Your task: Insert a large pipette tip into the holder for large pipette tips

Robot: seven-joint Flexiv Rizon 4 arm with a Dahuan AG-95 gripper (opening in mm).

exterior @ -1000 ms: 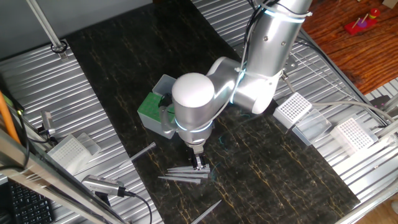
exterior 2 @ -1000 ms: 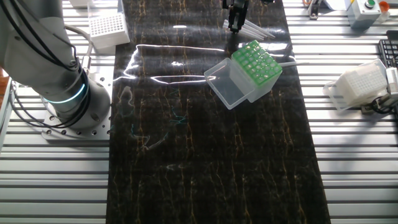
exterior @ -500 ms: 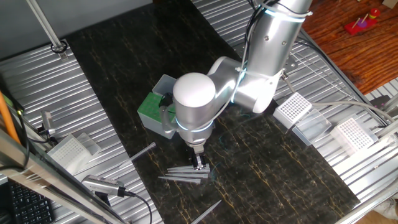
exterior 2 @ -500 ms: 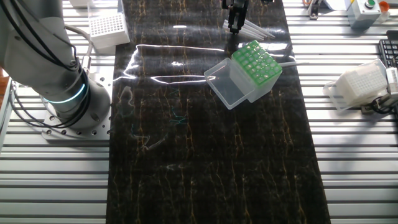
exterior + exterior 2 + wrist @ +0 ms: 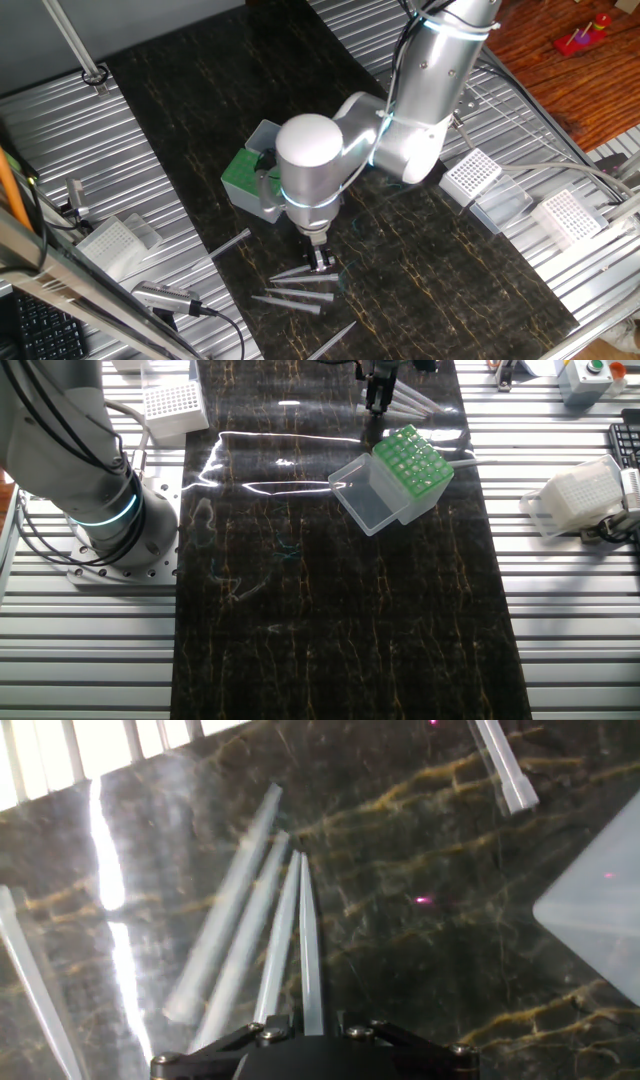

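My gripper point(image 5: 322, 262) hangs just above the dark mat, in front of the holder for large pipette tips point(image 5: 248, 180), a pale box with a green grid top point(image 5: 412, 460) and an open clear lid point(image 5: 362, 507). In the hand view the gripper point(image 5: 312, 1020) is partly open at a large pipette tip point(image 5: 306, 935) that points away from the fingers. Several other clear tips point(image 5: 235, 945) lie blurred on the mat below and to its left. They also show in one fixed view point(image 5: 295, 292). In the other fixed view the gripper point(image 5: 377, 402) is beyond the holder.
White grid-topped racks stand on the metal side rails point(image 5: 472, 175) point(image 5: 567, 215) point(image 5: 110, 243) point(image 5: 172, 405). Single tips lie apart on the mat point(image 5: 335, 338) point(image 5: 230, 243) point(image 5: 500, 765). The holder's pale box shows at the right of the hand view.
The gripper has come down a little towards the mat and partly opened. The tips on the mat now lie spread apart below it.
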